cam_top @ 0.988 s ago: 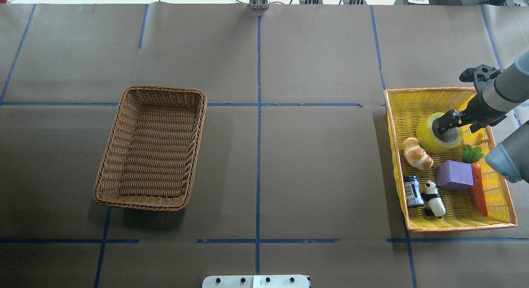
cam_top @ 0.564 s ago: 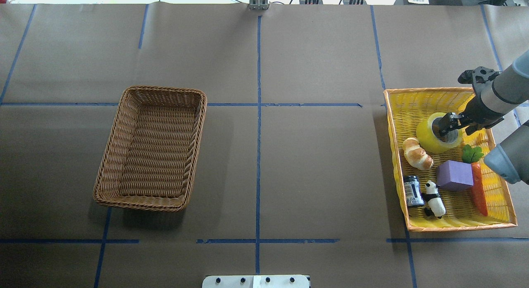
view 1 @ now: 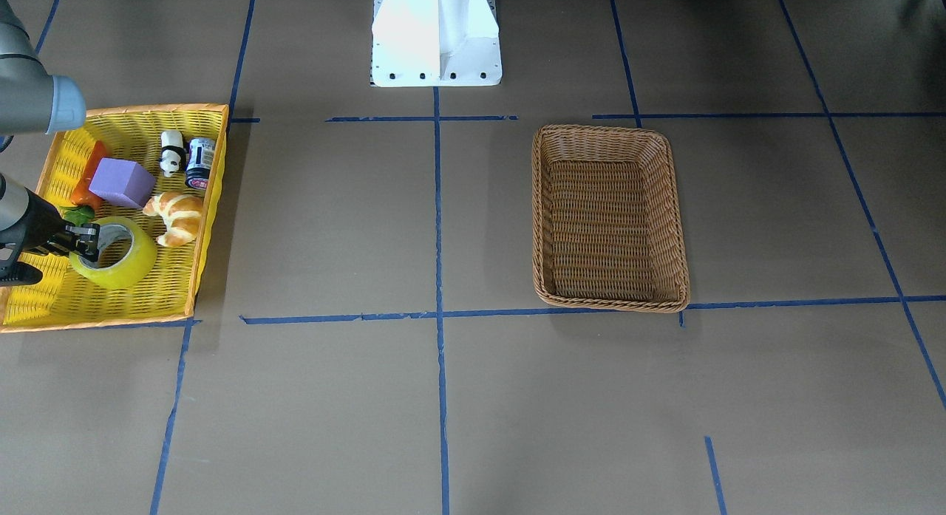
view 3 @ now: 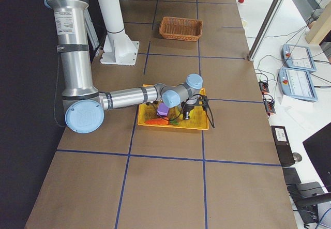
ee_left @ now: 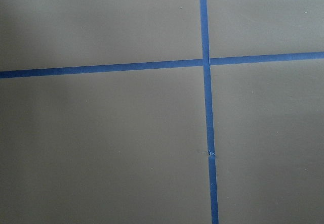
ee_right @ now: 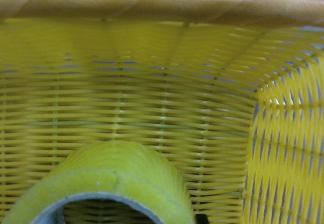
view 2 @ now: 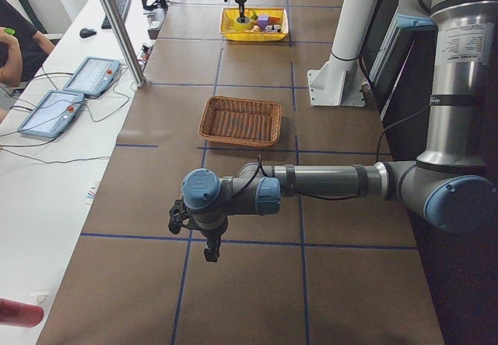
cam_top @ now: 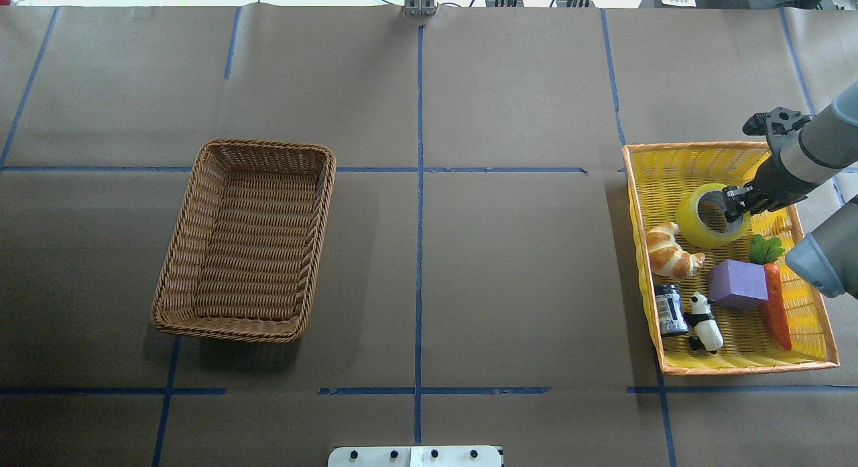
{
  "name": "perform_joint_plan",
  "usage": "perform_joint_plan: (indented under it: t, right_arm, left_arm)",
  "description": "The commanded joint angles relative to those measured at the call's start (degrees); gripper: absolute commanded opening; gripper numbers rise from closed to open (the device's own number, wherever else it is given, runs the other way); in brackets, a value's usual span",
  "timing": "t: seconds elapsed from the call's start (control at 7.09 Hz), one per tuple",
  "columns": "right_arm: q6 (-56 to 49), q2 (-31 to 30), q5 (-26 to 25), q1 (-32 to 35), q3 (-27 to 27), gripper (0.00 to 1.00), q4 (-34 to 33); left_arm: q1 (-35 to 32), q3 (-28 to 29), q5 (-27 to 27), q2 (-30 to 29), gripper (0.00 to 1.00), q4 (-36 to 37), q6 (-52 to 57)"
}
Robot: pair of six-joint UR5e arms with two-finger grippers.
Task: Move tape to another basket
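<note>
The tape, a wide yellow roll, lies in the far part of the yellow tray at the table's right end. My right gripper is at the roll's near-arm rim, with its fingers closed across the roll's wall. The front view shows the tape and the gripper the same way. The right wrist view shows the tape's rim close below the camera. The brown wicker basket stands empty on the left half. My left gripper shows only in the exterior left view, low over bare table; I cannot tell its state.
The yellow tray also holds a croissant, a purple block, a carrot, a panda figure and a small can. The robot's white base stands at the table's edge. Blue tape lines cross the brown table cover.
My right gripper went down slightly and closed on the roll's near-arm rim. The croissant beside the tape shifted slightly away from it and turned.
</note>
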Motion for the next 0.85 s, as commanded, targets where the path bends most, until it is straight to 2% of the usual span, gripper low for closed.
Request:
perform_joint_plan:
  t: [0.0, 0.42, 0.56, 0.71]
  right_arm:
    - [0.01, 0.08, 1.27, 2.07, 2.21, 0.00, 0.00]
    - [0.70, 0.07, 11.70, 12.43, 9.41, 0.00, 0.00]
    - [1.06, 0.42, 14.61, 12.98, 11.61, 0.00, 0.00]
    - [4.02, 1.64, 14.81, 12.99, 13.37, 0.00, 0.00]
  left_arm:
    - [-0.04, -0.53, -0.01, 0.00, 1.00, 0.35, 0.00]
    - [-0.04, -0.53, -0.01, 0.00, 1.00, 0.18, 0.00]
    - [-0.04, -1.23, -0.01, 0.00, 1.00, -0.17, 0.17]
    - [-0.04, -2.72, -0.01, 0.00, 1.00, -0.17, 0.18]
